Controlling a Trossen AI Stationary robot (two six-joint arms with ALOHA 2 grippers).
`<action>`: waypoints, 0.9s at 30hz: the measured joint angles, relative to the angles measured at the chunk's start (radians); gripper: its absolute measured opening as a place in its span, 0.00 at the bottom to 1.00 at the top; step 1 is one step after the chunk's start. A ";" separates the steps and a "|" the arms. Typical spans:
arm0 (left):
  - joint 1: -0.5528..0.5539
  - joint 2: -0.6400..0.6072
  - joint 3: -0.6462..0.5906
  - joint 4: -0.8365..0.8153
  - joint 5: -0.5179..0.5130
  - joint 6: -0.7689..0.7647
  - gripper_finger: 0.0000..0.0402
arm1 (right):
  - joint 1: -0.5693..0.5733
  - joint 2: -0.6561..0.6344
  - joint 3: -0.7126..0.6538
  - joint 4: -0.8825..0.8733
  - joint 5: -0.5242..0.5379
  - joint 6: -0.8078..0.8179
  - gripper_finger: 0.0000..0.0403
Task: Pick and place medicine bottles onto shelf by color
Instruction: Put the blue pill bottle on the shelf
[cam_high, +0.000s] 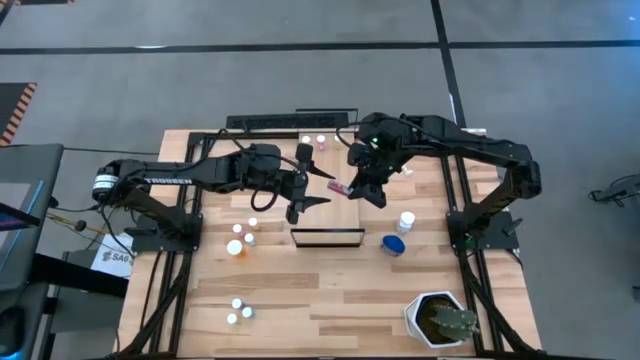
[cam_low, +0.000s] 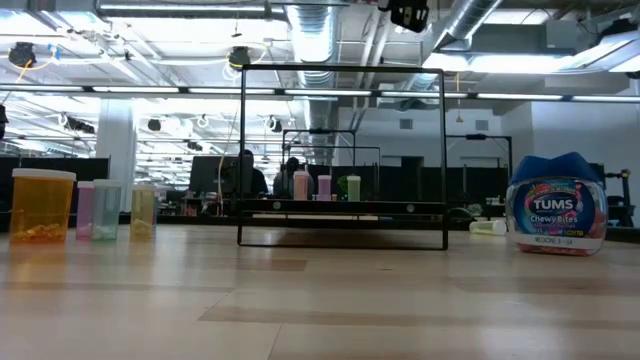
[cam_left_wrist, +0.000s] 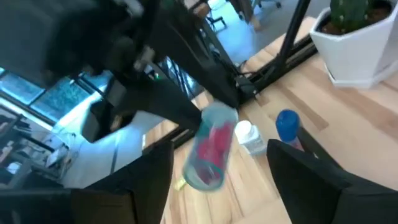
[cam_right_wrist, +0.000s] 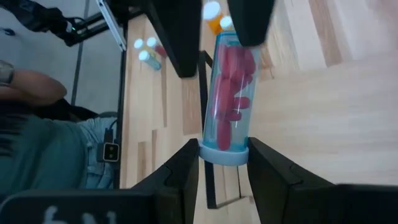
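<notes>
A clear bottle of pink pills (cam_high: 338, 187) hangs in the air above the far middle of the table, over the small dark-rimmed shelf (cam_high: 327, 238). My right gripper (cam_high: 358, 186) is shut on it. My left gripper (cam_high: 318, 188) is open. Its two fingers (cam_left_wrist: 146, 180) stand on either side of the bottle's free end (cam_left_wrist: 208, 168), with gaps showing. Several other bottles stand on the table: orange ones (cam_high: 236, 247) at the left, white-capped ones (cam_high: 238, 311) at the near left, and three (cam_high: 313, 141) at the far edge. My right gripper pinches the pink bottle's pale cap end (cam_right_wrist: 224, 157) between its two fingers (cam_right_wrist: 186, 168). The fingers come from the table's right, slanting down. The bottle sticks out beyond the fingertips toward my left gripper, tilted and clear of the table and shelf.
A blue Tums bottle (cam_high: 394, 244) and a white bottle (cam_high: 406, 221) stand right of the shelf. A white hexagonal plant pot (cam_high: 440, 320) stands at the near right corner. The shelf's tall wire frame (cam_low: 342, 160) rises mid-table. A person's arm (cam_right_wrist: 31, 87) shows beyond the table.
</notes>
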 joint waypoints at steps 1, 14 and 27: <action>0.000 0.015 0.003 0.011 0.000 0.006 0.62 | 0.000 0.000 0.000 0.001 -0.001 0.000 0.34; 0.000 0.048 0.000 0.026 -0.023 0.010 0.45 | 0.000 0.000 0.000 -0.010 -0.001 -0.026 0.34; 0.000 0.047 0.000 0.027 -0.035 -0.024 0.22 | -0.002 -0.002 0.000 -0.012 0.000 -0.028 0.34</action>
